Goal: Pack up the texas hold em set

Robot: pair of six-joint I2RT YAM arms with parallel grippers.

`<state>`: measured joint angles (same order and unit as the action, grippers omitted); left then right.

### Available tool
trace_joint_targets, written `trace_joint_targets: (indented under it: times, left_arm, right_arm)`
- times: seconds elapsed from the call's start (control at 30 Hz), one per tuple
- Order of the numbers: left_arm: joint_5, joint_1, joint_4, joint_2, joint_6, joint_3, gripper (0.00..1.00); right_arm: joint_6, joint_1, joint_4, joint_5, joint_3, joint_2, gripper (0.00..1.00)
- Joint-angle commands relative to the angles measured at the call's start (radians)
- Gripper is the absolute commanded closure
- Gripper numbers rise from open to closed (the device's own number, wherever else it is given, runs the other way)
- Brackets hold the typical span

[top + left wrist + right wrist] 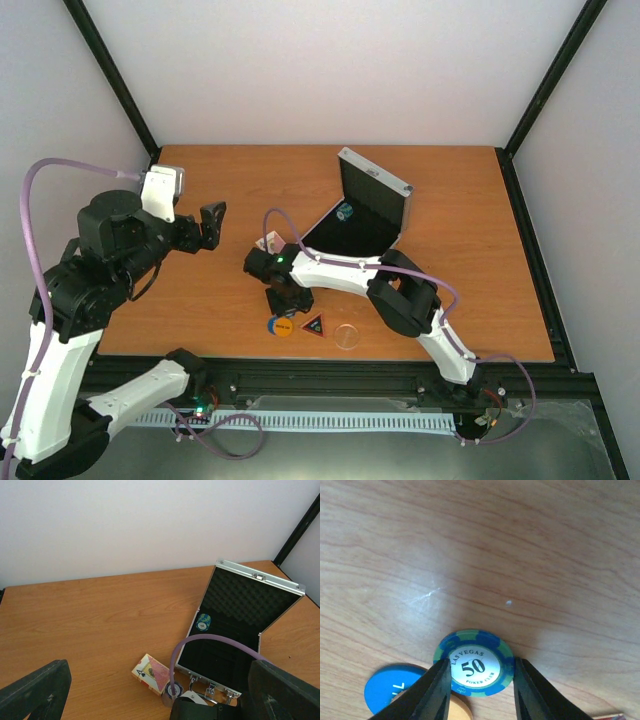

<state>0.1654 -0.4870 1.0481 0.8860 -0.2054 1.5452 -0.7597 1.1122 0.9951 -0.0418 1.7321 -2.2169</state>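
Note:
A blue-green "50" poker chip (473,663) lies flat on the wooden table, and my right gripper (479,670) is shut on it, one black finger touching each side. From above, that gripper (280,297) points down just behind overlapping blue and orange discs (281,326). A black-red triangle (314,326) and a clear disc (346,336) lie beside the discs. The silver case (376,182) stands open with a stack of chips on its black lining. The pink-white card pack (152,674) lies left of the case. My left gripper (212,228) hangs open and empty at the left.
Black frame posts and white walls enclose the table on three sides. The right arm (400,290) stretches across the near middle, and its purple cable (215,641) arcs in front of the case. The case's latches (210,690) face the near edge.

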Motion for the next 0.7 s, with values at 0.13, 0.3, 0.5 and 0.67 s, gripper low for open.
trace_joint_targets:
  times: [0.13,0.3,0.5,0.67]
  left_arm:
    - [0.007,0.006,-0.003,0.006,0.011,-0.003,0.0]
    - [0.012,0.005,-0.003,0.003,0.017,-0.011,0.0]
    - [0.012,0.005,-0.008,0.003,0.02,-0.016,0.0]
    - [0.015,0.006,-0.007,0.0,0.026,-0.014,0.0]
  right_arm:
    - [0.0,-0.003,0.021,0.023,-0.021,-0.012,0.73]
    - [0.015,-0.003,0.077,0.063,0.036,-0.007,0.73]
    - [0.022,-0.005,0.086,0.066,0.065,-0.008,0.43]
    - [0.026,-0.005,0.102,0.066,0.11,-0.016,0.4]
